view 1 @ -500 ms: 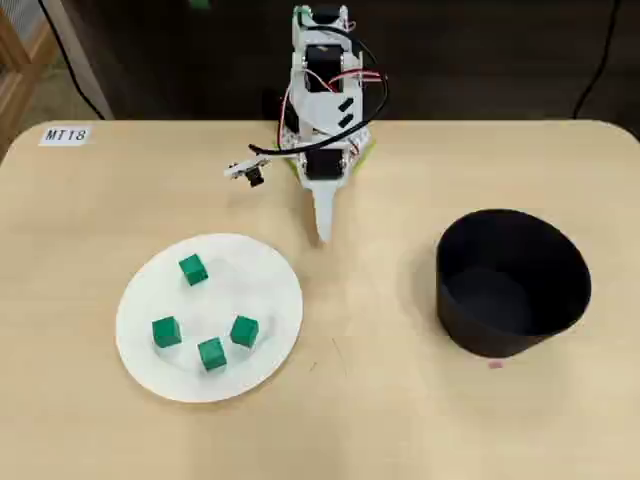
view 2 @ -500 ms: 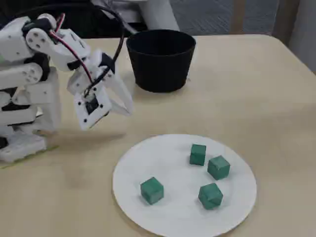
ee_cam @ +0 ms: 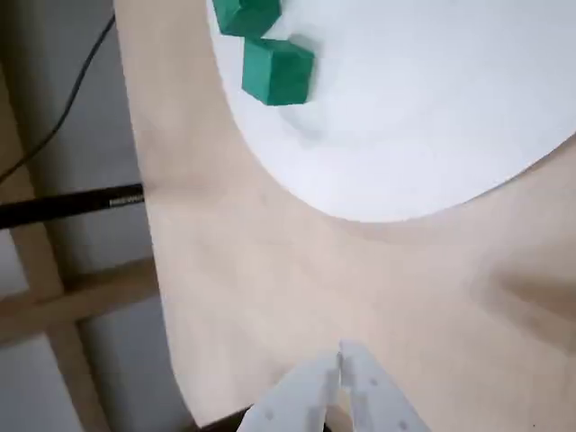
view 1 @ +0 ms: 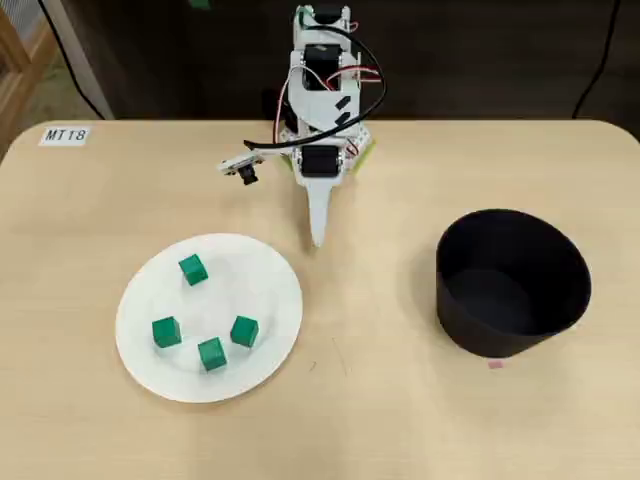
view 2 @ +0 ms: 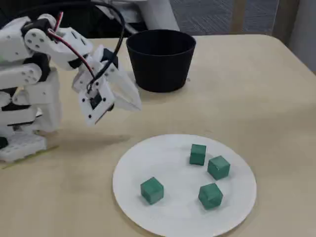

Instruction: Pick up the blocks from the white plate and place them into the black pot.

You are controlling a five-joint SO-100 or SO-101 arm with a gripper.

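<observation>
While your pincer hangs pressed together, holding nothing | four blocks sit on white plate just ahead-left of it in overhead view | black pot well right | label far left, nothing between.

We are looking at a pale wooden table with rounded corners, lying evenly lit with soft shadows. A small white label reading MT18 is sitting near its far left corner in the overhead view. Beyond the far edge, dark flooring is showing, with black cables trailing across it and a wooden frame standing at the left. In the fixed view, grey carpet is showing behind the table.
</observation>
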